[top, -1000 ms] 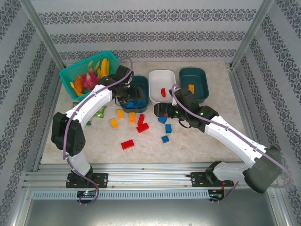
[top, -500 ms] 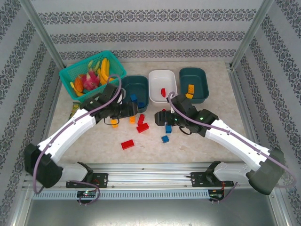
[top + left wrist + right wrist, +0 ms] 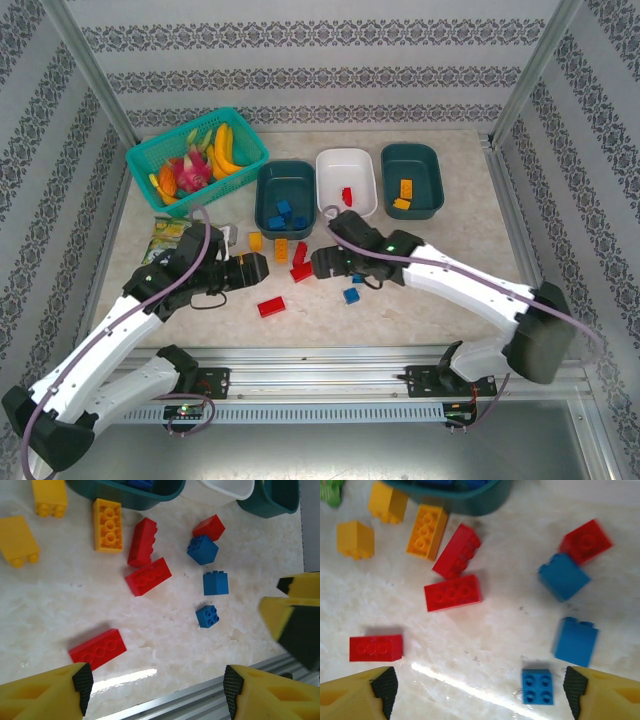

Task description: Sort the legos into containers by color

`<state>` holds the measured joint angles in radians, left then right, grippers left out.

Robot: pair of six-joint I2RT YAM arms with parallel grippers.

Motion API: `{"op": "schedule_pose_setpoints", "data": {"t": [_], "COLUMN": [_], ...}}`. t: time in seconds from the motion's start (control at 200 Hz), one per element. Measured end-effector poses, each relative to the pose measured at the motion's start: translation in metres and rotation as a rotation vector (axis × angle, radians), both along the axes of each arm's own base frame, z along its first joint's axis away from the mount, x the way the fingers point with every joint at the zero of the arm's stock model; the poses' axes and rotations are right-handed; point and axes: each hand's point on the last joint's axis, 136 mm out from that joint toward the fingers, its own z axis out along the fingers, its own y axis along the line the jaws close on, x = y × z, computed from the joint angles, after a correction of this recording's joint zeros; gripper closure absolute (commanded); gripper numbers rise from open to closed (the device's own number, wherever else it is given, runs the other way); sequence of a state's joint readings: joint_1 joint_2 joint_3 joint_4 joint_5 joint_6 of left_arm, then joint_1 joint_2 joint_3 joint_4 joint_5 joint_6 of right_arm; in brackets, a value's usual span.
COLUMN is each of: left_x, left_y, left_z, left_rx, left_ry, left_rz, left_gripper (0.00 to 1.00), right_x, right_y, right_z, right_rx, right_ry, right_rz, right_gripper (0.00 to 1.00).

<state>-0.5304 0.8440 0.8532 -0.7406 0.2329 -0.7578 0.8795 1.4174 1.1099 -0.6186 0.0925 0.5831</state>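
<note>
The left gripper [image 3: 155,680] hangs well above the table [image 3: 165,630], its yellow fingers [image 3: 55,687] spread wide with nothing between them. Just ahead of the finger on the left of its wrist view lies a long red brick [image 3: 97,648], flat with its hollow underside up. Farther out, a second red brick [image 3: 148,576] and a tilted red brick [image 3: 141,541] seem to touch at a corner, though the view does not settle it. An orange brick [image 3: 108,525] lies just beside them, and two yellow bricks [image 3: 17,540] sit off to the left. To the right, three loose blue bricks [image 3: 215,582] form a rough line, and a red cube [image 3: 209,527] touches the farthest one.

The right gripper [image 3: 477,687] is also wide open and holds nothing, and it hovers over the same scatter. A small blue brick [image 3: 536,686] lies on the table below it, close to the finger on the right of its wrist view but apart from it.

Beyond the bricks, three trays stand side by side. The left teal tray [image 3: 262,185] holds sorted blue pieces [image 3: 283,212]. The white tray [image 3: 345,160] holds one red piece [image 3: 347,195]. The right teal tray [image 3: 412,155] holds two orange pieces [image 3: 404,190]. At the far left a mesh basket [image 3: 150,160] holds toy fruit [image 3: 225,145], and a green packet [image 3: 165,235] lies on the table just in front of it
</note>
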Motion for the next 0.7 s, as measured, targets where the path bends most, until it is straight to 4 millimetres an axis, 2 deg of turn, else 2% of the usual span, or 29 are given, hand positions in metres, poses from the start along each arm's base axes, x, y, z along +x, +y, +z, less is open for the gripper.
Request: {"op": "schedule_pose_setpoints", "data": {"t": [0.125,0.225,0.485,0.699], "left_x": [-0.007,-0.007,-0.007,-0.007], "left_y": [0.008,0.010,0.014,0.015], "left_z": [-0.004,-0.004,-0.007,-0.007], "left_rx": [-0.001,0.001,0.018,0.016], "left_ry": [0.004,0.006,0.012,0.014], "left_rz": [0.033,0.048,0.064,0.074], "left_gripper": [0.27,0.27,0.27,0.27], "right_x": [0.000,0.006,0.027,0.043], "right_y": [0.036,0.053,0.063,0.060], "right_z": [-0.032,-0.052,-0.102,-0.121], "right_rx": [-0.110,-0.174,-0.298,-0.331], "right_ry": [0.051,0.070,0.140,0.181], "right_rz": [0.114,0.175,0.234,0.214], "right_gripper": [0.02,0.02,0.02,0.04]}}
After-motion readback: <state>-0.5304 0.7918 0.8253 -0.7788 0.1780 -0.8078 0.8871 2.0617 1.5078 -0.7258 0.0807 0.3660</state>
